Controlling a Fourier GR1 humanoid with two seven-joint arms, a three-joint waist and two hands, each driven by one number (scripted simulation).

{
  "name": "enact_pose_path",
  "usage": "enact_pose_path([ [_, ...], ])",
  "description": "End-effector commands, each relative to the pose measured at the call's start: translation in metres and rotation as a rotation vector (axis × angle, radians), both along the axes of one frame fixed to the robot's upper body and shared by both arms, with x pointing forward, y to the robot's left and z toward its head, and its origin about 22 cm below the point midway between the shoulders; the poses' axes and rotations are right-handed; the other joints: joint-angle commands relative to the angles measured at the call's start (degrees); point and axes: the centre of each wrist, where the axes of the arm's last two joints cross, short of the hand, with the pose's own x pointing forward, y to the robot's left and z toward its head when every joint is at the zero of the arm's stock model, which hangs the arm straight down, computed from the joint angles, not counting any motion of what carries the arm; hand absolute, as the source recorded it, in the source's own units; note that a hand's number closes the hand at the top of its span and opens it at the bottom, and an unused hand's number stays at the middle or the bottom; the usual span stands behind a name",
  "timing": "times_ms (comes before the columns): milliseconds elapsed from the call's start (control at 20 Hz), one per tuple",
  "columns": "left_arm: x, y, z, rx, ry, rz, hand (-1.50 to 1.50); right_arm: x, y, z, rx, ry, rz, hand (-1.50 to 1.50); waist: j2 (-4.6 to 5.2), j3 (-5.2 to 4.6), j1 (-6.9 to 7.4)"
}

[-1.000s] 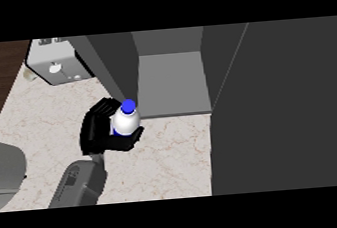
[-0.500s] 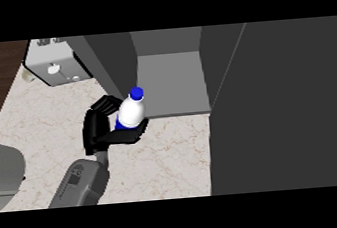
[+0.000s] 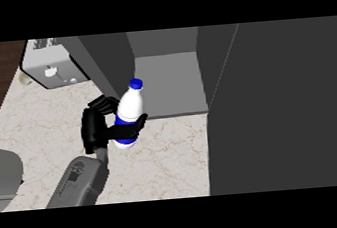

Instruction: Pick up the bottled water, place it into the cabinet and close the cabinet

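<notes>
- Over the last second the bottle has been carried up and to the right, closer to the cabinet; in the latest half second it has hardly moved.
- The bottle is now held off the worktop, its blue cap tipped toward the cabinet opening and showing just past the front edge of the cabinet floor, beside the left wall.
- The left hand is curled round the bottle's lower half, with fingers wrapped across the blue label; nothing else is held.
- The right hand is not seen.
- The pick-up is judged done. The bottle has yet to be set inside, and the cabinet has yet to be closed.
- The dark panel at the right is taken to be the cabinet's open door, which is still to be swung shut.
- Counted: one bottle, one cabinet, one hand in view, one forearm.
- Also counted: one pale appliance at the back left of the worktop, well apart from the bottle.
</notes>
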Motion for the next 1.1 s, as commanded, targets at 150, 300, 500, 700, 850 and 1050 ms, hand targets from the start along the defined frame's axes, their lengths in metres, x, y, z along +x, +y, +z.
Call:
enact_pose_path([
  [150,0.042,-0.067,0.047,-0.007,-0.056,-0.138,1.5,-0.002,0.013,0.008,0.08,-0.045,0.04,-1.5,1.0,-0.16,-2.98],
  [300,0.049,-0.068,0.054,-0.009,-0.068,-0.107,1.5,0.001,0.01,0.008,0.068,-0.036,0.068,-1.5,1.22,-0.19,-4.07],
  [500,0.057,-0.06,0.053,0.05,-0.09,-0.054,1.5,0.004,0.01,0.012,0.024,-0.034,0.071,-1.5,1.45,-0.25,-4.22],
  [700,0.076,-0.052,0.069,0.109,-0.107,-0.024,1.5,0.007,0.011,0.009,0.045,-0.036,0.081,-1.5,1.6,-0.23,-4.78],
  [850,0.077,-0.055,0.066,0.146,-0.093,-0.048,-1.5,0.008,0.011,0.005,0.059,-0.044,0.062,-1.5,1.59,-0.19,-4.58],
  [1050,0.078,-0.052,0.061,0.192,-0.09,-0.028,-1.5,0.012,0.009,0.009,0.041,-0.045,0.093,-1.5,1.94,-0.26,-5.3],
])
